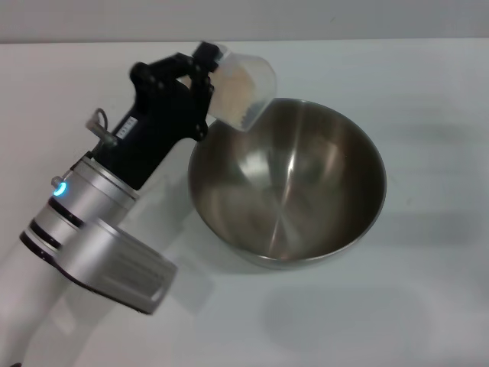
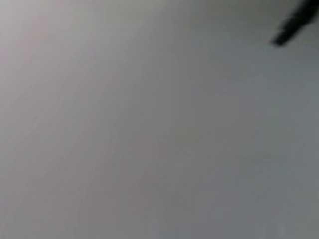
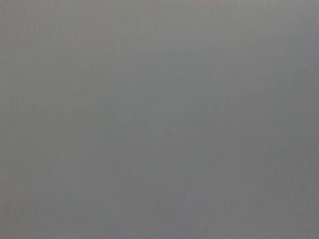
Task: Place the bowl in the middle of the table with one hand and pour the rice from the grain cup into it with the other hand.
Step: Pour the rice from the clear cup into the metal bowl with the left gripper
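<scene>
Shiny steel makes up the bowl (image 1: 286, 183), a big round one with a smooth grey inside and nothing in its bottom. It sits on the table (image 1: 428, 306) a little past the middle, toward 3 o'clock.

The grain cup (image 1: 243, 88) is clear plastic and much smaller than the bowl. It is tipped on its side above the bowl's rim at about 11 o'clock, with its open end by the gripper and its closed bottom toward the bowl. The rice (image 1: 235, 90) is a pale beige heap inside the cup, lying in the closed end, away from the opening.

The left gripper (image 1: 200, 67) is black and is clenched on the grain cup, grasping it at the end far from the bowl. Its silver arm runs away toward 7 o'clock. The right gripper does not show in the head view.

The table is plain and white and flat. Its far edge runs across at 12 o'clock, with a pale wall behind it. There is bare table from 1 o'clock round to 6 o'clock of the bowl.

The left wrist view shows only a grey blur with a dark bit in one corner. The right wrist view shows plain grey.
</scene>
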Motion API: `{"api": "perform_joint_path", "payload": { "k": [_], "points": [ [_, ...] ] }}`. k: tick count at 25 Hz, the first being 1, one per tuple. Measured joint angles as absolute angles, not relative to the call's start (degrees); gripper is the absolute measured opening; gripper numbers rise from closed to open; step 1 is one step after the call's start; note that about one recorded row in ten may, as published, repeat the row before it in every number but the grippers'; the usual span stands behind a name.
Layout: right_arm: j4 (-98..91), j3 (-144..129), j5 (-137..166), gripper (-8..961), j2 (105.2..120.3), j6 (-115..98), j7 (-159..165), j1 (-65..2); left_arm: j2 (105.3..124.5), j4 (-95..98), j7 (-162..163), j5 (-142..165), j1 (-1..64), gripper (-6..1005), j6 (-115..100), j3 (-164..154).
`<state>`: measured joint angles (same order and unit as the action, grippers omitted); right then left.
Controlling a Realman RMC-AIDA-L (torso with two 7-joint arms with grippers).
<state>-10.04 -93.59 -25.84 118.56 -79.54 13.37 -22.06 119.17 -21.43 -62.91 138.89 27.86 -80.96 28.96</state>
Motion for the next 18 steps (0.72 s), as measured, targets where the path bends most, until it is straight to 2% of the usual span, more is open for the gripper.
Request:
{"api": "perform_joint_path", "payload": {
  "k": [18],
  "points": [
    [-10.0,-93.0,-25.8,492,118.56,-79.5,13.2,-22.1,119.18,-22.2,-100.3,145.8,28.0,60,-74.6,27.5]
  ]
}}
